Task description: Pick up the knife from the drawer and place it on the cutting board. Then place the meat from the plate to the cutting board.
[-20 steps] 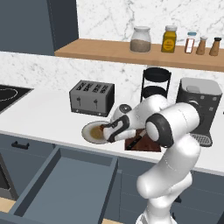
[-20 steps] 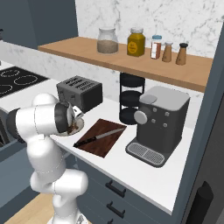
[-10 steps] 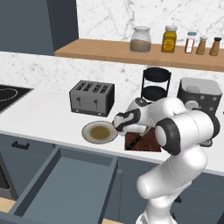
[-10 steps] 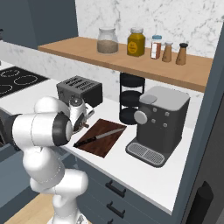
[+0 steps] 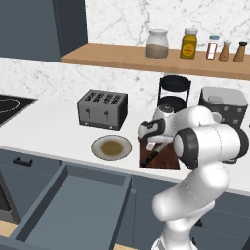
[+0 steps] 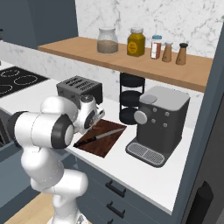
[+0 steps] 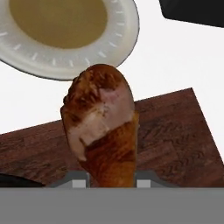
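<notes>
The gripper (image 7: 105,179) grasps the meat (image 7: 101,127) above the left end of the cutting board (image 7: 175,131), just right of the plate (image 5: 111,147). The knife (image 6: 98,136) lies on the board.

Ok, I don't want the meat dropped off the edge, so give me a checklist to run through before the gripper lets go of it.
1. Meat held in the gripper: ok, it sits clamped between the fingertips.
2. Meat over the cutting board: ok in the hand view, near the board's edge toward the plate.
3. Plate emptied: ok, nothing lies in its olive-brown centre.
4. Knife already on the board: ok, it lies aslant across it.
5. Landing spot free of the knife: cannot tell, a dark shape shows at the lower left of the hand view.
6. Height above the board: cannot tell.
</notes>
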Available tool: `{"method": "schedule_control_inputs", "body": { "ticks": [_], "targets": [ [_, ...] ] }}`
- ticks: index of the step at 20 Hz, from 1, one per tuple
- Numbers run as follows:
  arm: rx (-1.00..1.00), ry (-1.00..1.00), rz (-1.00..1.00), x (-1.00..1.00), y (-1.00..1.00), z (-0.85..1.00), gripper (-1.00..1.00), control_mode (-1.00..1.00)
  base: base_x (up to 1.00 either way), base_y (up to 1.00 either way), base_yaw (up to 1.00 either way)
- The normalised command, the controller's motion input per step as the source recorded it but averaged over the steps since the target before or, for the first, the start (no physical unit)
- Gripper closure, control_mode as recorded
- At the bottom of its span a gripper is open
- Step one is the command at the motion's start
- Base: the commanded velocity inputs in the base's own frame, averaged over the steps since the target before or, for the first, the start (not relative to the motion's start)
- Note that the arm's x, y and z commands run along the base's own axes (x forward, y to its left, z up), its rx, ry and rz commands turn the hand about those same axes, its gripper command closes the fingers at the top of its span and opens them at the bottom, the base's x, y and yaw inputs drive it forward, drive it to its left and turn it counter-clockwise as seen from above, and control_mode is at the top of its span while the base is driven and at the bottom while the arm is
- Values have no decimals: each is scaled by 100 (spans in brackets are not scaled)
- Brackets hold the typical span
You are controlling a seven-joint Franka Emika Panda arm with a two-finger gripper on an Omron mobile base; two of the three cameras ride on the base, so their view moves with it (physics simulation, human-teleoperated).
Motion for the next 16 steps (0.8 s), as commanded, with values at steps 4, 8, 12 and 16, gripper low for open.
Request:
{"method": "schedule_control_inputs", "body": {
  "ticks": [4, 8, 12, 16],
  "targets": [
    [0, 4, 0, 1, -58, 0, 100, -100, 0, 0, 0],
    [0, 1, 0, 3, -38, -8, 100, -100, 0, 0, 0],
    [-2, 2, 0, 7, -18, -21, 100, -100, 0, 0, 0],
    [-9, 9, 0, 19, 0, -17, 100, -100, 0, 0, 0]
  ]
}}
